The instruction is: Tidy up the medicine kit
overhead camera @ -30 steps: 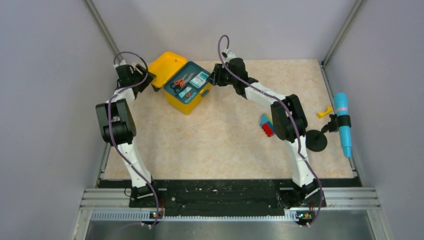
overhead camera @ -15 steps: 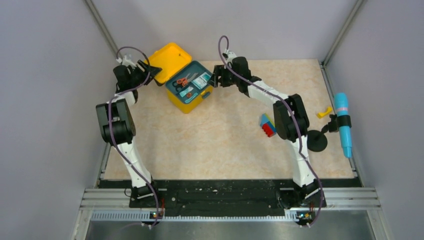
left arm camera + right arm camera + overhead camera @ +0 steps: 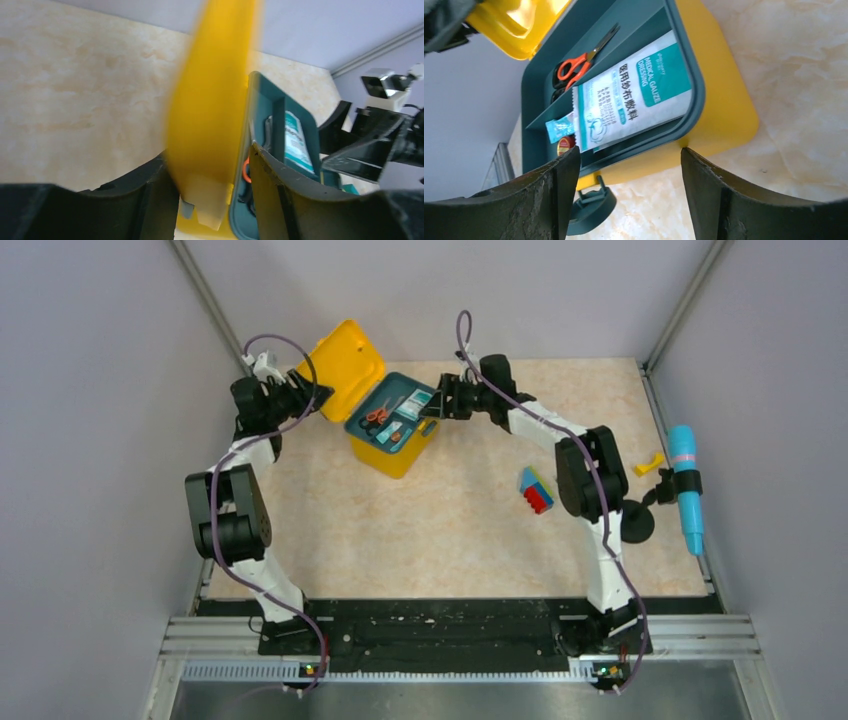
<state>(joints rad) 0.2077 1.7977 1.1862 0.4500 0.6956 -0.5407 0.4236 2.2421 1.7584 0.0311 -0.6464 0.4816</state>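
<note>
Where your two arms reach toward each other at the far left of the table (image 3: 450, 540), you have the medicine kit (image 3: 402, 456) standing, one yellow box between your two grippers. From above, its long axis runs from near left to far right. The lid (image 3: 350, 362) is hinged along the far-left long side and stands raised. The side with the teal latch (image 3: 591, 210) faces near right, toward your right arm.

Your left gripper (image 3: 211, 155) sits astride the lid's edge with its jaws partly apart. Its wrist view shows the yellow panel, blurred, filling most of the gap, but you cannot tell whether both fingers press on it. Your right gripper (image 3: 630, 150) stands wide open at the kit's right end, holding nothing.

The right wrist view best lets you read what lies in the teal tray (image 3: 536, 85): one pair of orange-handled scissors (image 3: 579, 62), one white gauze packet (image 3: 634, 100), one small blue sachet (image 3: 558, 129) and one small round red item (image 3: 565, 145). The top view alone shows you what sits off to the right: one stack of coloured blocks (image 3: 533, 490), one small yellow piece (image 3: 650, 463) and one blue cylinder (image 3: 685, 490) clamped on a black stand (image 3: 632, 522).
</note>
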